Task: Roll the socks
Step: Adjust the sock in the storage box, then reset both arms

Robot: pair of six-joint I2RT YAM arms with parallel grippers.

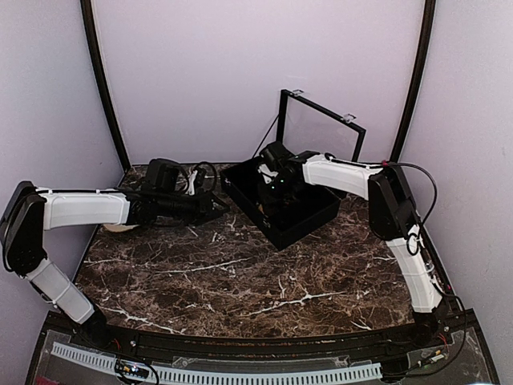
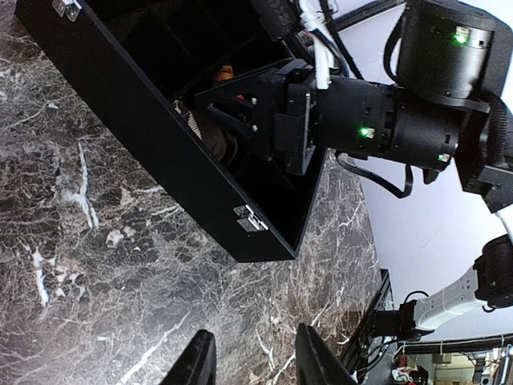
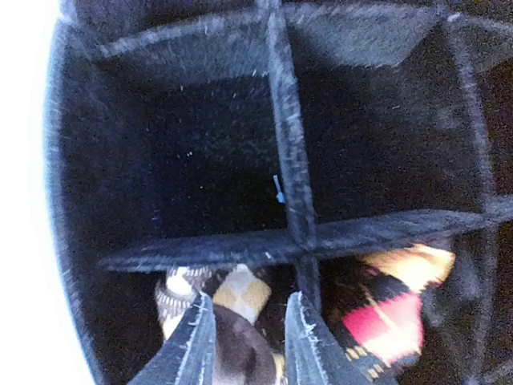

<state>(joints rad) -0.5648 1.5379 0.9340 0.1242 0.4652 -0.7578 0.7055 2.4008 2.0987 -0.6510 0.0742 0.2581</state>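
Seemingly we were nearly done: the tan sock [image 3: 228, 309] lay bundled in the box [image 1: 309, 227] beneath our parted right jaws, the red-and-orange sock [image 3: 385, 317] just across the divider [image 3: 307, 277] (left jaws gaped empty above the worktop [image 2: 96, 265]).

On the right wrist camera, the black sock with tan diamonds [image 3: 237, 290] is cut off by the bottom edge and tucked partly behind a fuzzy black divider wall [image 3: 240, 247]. The black sock with red-and-orange diamonds [image 3: 385, 317] is blurred and half covered too. I can't tell whether the right gripper [image 3: 248, 298] touches the tan one. From overhead, both socks and those fingertips are mostly hidden inside the black rectangular compartment box [image 1: 309, 227]. The left gripper [image 2: 256, 333] runs off its own camera's bottom edge.
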